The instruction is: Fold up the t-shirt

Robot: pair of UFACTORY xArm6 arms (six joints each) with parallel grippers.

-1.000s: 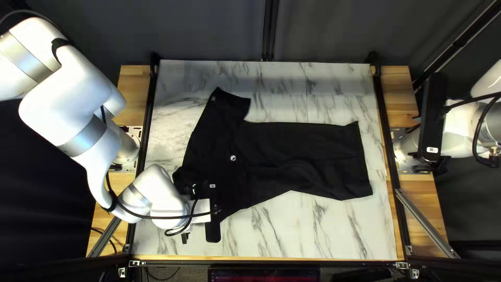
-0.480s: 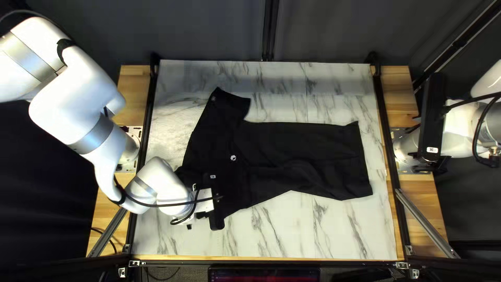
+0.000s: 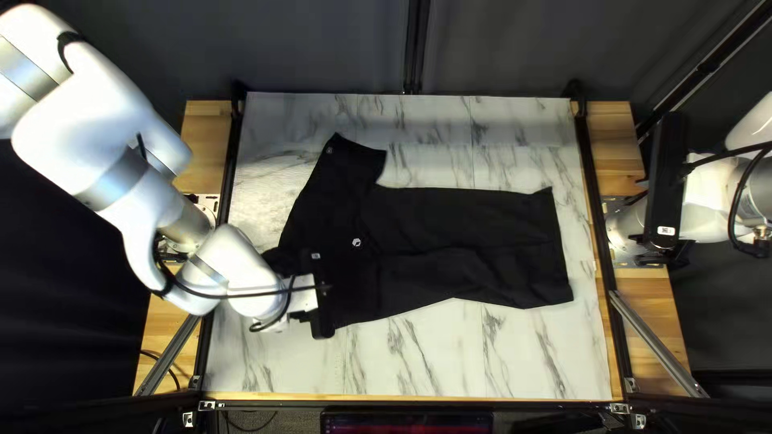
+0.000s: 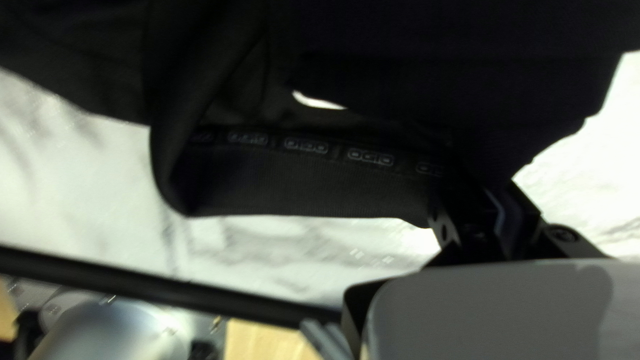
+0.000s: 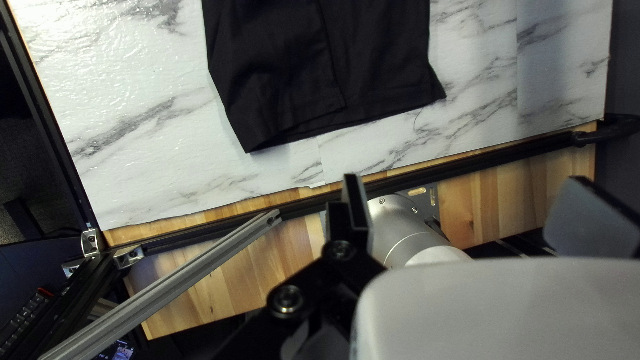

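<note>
The fingers of the left gripper (image 4: 490, 190) are clenched on the black cloth of the t-shirt (image 3: 458, 241). The grasp point appears to be on the garment's near side, toward its left end. Next to the fingers, a loose edge with a lettered band (image 4: 307, 145) hangs in an open loop; whether it belongs to the neck or a sleeve cannot be told.

Orientation: the t-shirt lies on the counter (image 3: 482, 362) with its long axis running left to right. The hem (image 3: 561, 245) is at the right; the wider sleeve end is at the left, with one sleeve (image 3: 354, 161) extending to the far side. From the left fingers, the bulk of the garment lies to the right and far. The small white mark (image 3: 357, 242) is also on that side.

Reach: the left arm (image 3: 241, 277) is nearer the sleeve end. The right gripper (image 5: 467, 179) has its fingers spread and released, holding nothing. It is beyond the black rail (image 5: 413, 175) at the right, nearer the hem and apart from it.

Next operation (judged): carry the grasped cloth toward the far side, across the long axis, then lay it flat on the body. The fold appears to be at an early stage. Caution: a low or fast pull may drag the body out of line or bunch the layers.
</note>
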